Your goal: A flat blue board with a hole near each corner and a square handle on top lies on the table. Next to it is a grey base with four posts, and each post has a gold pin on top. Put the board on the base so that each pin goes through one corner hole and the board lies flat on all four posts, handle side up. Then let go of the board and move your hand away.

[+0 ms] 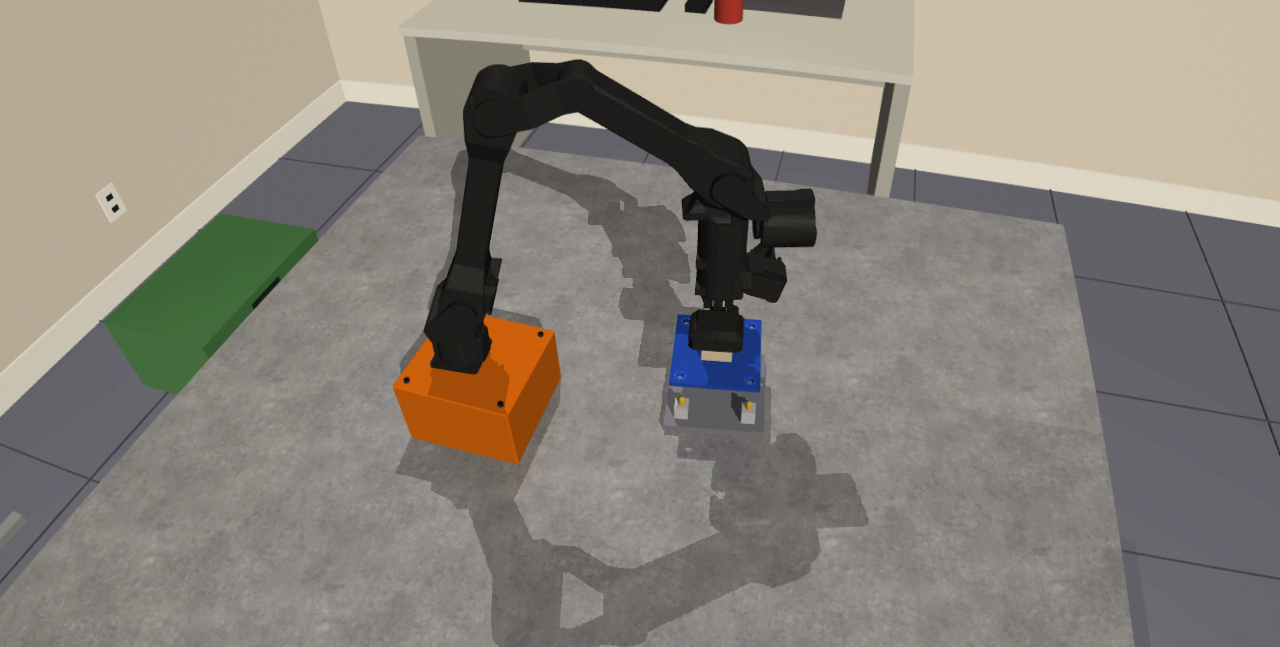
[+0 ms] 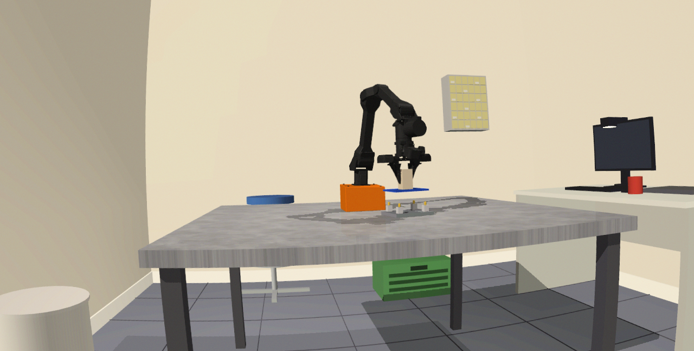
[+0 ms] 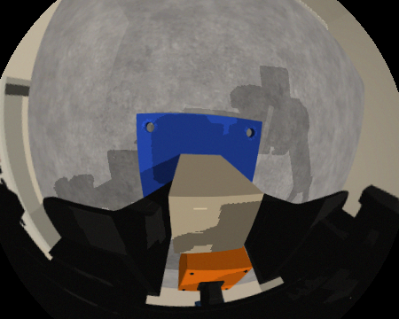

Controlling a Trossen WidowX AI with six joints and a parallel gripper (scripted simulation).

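Worktop, mottled grey, carries the darker grey base, whose two near posts are short, pale and blocky. Gold pins stand up from them, thin and pointed. Just left of the base sits an orange block with dark dots at its top corners.

Above the base hangs the board, thin, square-cornered and looking about level, with a visible gap over the pins, so it rests on no post. Its blue is strong, darkened where shadow falls, and round holes pierce its corners. The handle rises from the middle of its upper face, a plain tan upright block with flat sides. Black jaws pinch that handle from two opposite sides.

Farther off, beyond the worktop, a pale desk bears a red cylinder.
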